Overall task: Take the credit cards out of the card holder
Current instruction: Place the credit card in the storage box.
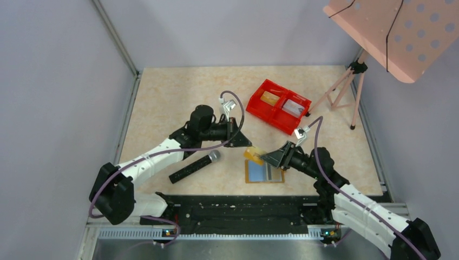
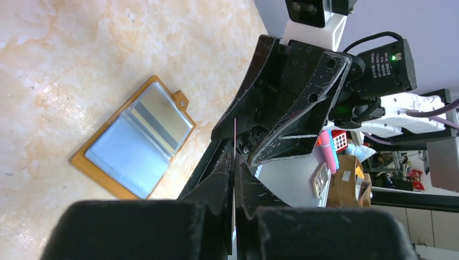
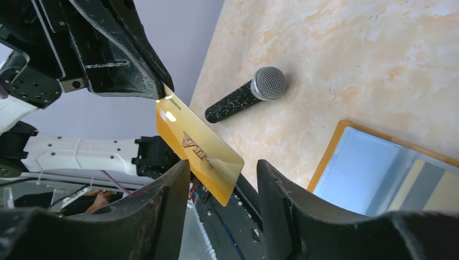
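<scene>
The card holder [image 1: 264, 172] lies open on the table, tan rim, light-blue and grey slots; it shows in the left wrist view [image 2: 135, 146] and the right wrist view [image 3: 379, 173]. A gold credit card [image 1: 253, 153] hangs in the air above its left end. My left gripper [image 1: 247, 142] is shut on the card's upper end; the card shows edge-on between its fingers [image 2: 235, 130]. My right gripper [image 1: 265, 158] is open, its jaws standing either side of the card's lower end [image 3: 197, 149] without touching. A pale card with a grey stripe [image 3: 427, 184] sits in a holder slot.
A red two-compartment tray [image 1: 254, 103] at the back right holds a yellow card [image 1: 269, 97] and a grey card [image 1: 293, 106]. A black microphone [image 1: 195, 167] lies left of the holder. A tripod [image 1: 352, 81] with a pink perforated board stands at the far right.
</scene>
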